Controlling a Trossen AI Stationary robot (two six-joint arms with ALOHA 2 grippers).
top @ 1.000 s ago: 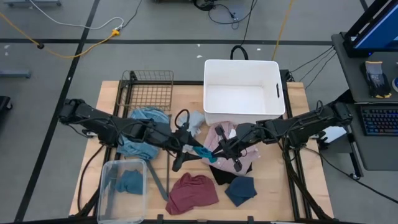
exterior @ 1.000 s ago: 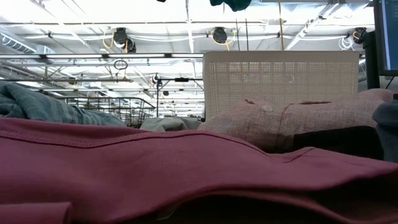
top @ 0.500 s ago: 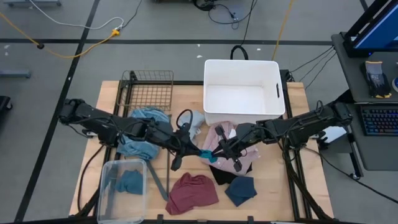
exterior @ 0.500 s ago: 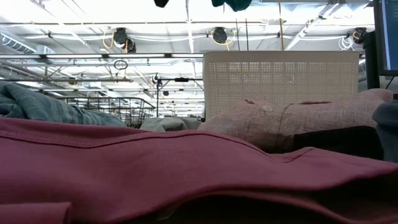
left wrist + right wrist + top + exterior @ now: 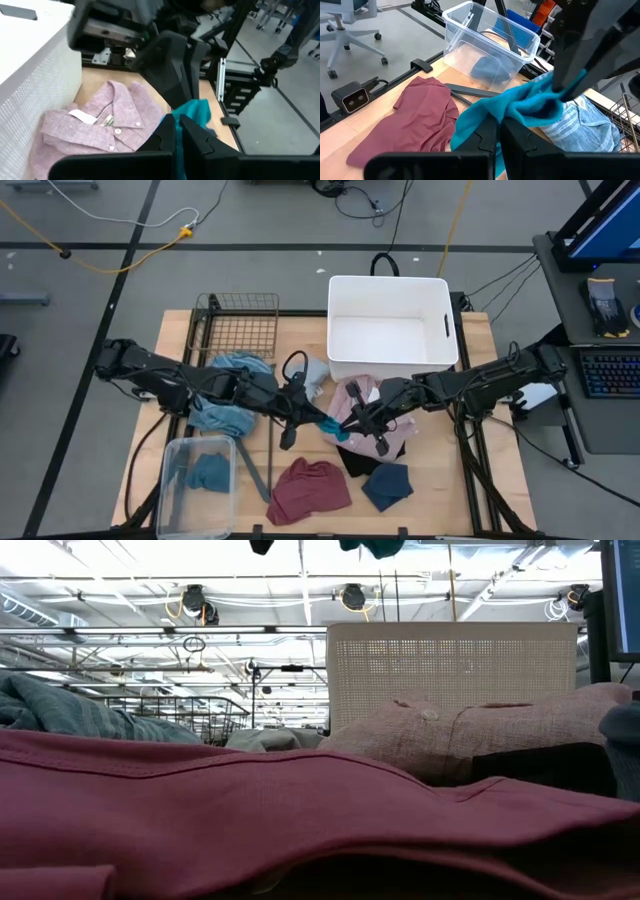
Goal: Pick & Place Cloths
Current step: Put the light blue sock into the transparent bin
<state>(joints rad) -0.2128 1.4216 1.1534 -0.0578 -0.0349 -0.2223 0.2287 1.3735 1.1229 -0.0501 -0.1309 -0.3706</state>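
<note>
A teal cloth [image 5: 331,426] hangs above the table's middle, between my two grippers. My left gripper [image 5: 318,420] reaches in from the left and is shut on it. My right gripper [image 5: 347,426] reaches in from the right and is shut on it too. In the left wrist view the teal cloth [image 5: 195,112] shows just past my left fingers, with the right gripper facing them. A pink shirt [image 5: 365,395] lies under the right gripper. A maroon cloth [image 5: 310,488], a navy piece [image 5: 388,485] and a black piece [image 5: 355,462] lie nearer the front edge. My left gripper pinches one end of the teal cloth [image 5: 186,117] between its two fingers, which come roughly level from the table's left. The cloth is clear of the table. My right gripper pinches the bunched other end [image 5: 490,114] between its two fingers, from the table's right. The cloth lies slack and crumpled between the two grippers.
A white tub [image 5: 390,290] stands at the back right and a wire basket [image 5: 240,325] at the back left. A clear plastic bin [image 5: 172,480] at the front left holds a grey-blue piece [image 5: 208,472]. A blue striped top [image 5: 225,405] lies under the left arm.
My left gripper has shut on the teal cloth's end nearest it. The cloth stays lifted in the same place, with my right gripper still shut on its other end.
</note>
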